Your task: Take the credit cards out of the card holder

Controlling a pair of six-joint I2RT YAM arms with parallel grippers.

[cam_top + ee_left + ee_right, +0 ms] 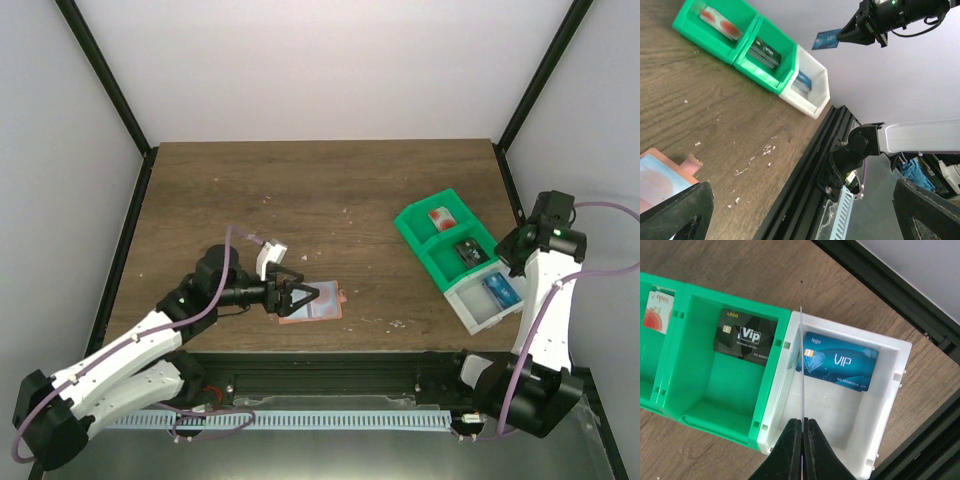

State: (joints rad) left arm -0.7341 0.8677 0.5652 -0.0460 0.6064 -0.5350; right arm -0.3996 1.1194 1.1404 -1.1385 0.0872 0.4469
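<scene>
The card holder (312, 304) lies open on the table, tan-pink with a light blue inside; its corner shows in the left wrist view (662, 172). My left gripper (292, 296) is open and empty at the holder's left edge, its fingers (682, 210) spread wide. My right gripper (803, 422) is shut on a blue credit card (826, 39), seen edge-on (802, 365), above the white bin (890, 405). Another blue card (837, 360) lies in that bin. A black card (746, 337) and a red and white card (657, 310) lie in the green tray (715, 410).
The green tray (415, 225) and white bin (478, 310) stand in a row at the table's right side, near the right arm (545, 300). A black rail (805, 170) runs along the table's near edge. White crumbs (767, 149) dot the wood.
</scene>
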